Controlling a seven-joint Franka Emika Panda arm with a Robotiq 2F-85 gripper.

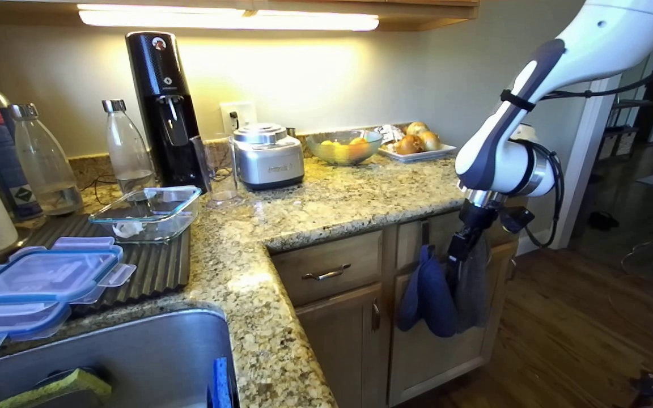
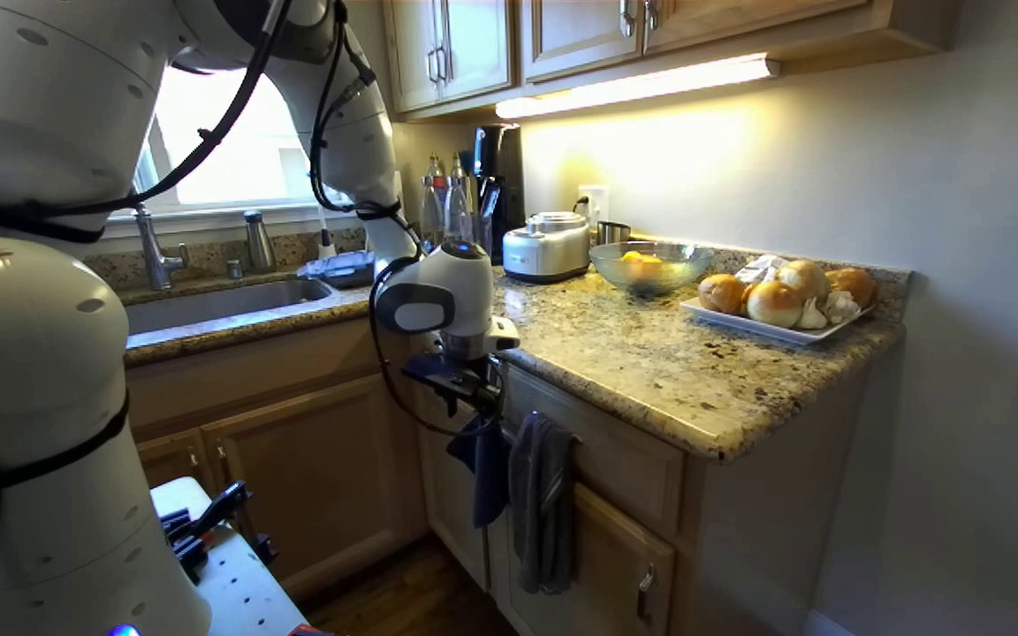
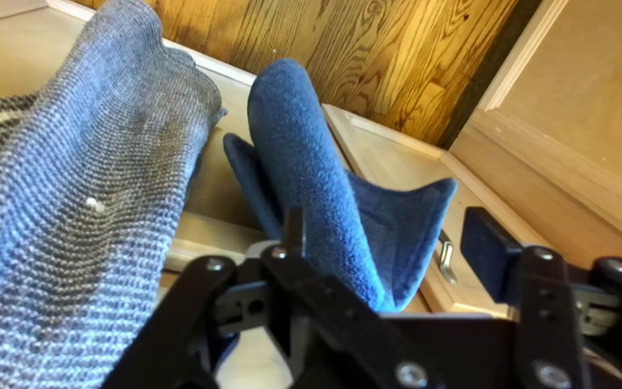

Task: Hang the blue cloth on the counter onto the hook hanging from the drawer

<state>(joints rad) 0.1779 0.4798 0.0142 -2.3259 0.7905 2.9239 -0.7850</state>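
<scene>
The blue cloth (image 1: 428, 297) hangs gathered at its top from a dark hook (image 1: 424, 231) on the drawer front (image 1: 407, 243). It also shows in an exterior view (image 2: 484, 464), partly behind the grey towel and arm. In the wrist view the blue cloth (image 3: 311, 167) hangs down past my fingers, its upper end meeting the gripper's body in the picture. My gripper (image 3: 386, 235) is open; nothing is pinched between the pads. In an exterior view the gripper (image 1: 456, 252) is right beside the cloth's top. Whether a finger touches the cloth I cannot tell. The hook is hidden in the wrist view.
A grey towel (image 2: 543, 503) hangs beside the blue cloth, close to the gripper in the wrist view (image 3: 95, 178). The granite counter (image 1: 355, 207) edge overhangs the drawers. A fruit bowl (image 2: 650, 265), an onion tray (image 2: 774, 331) and a silver appliance (image 1: 270, 158) stand on it.
</scene>
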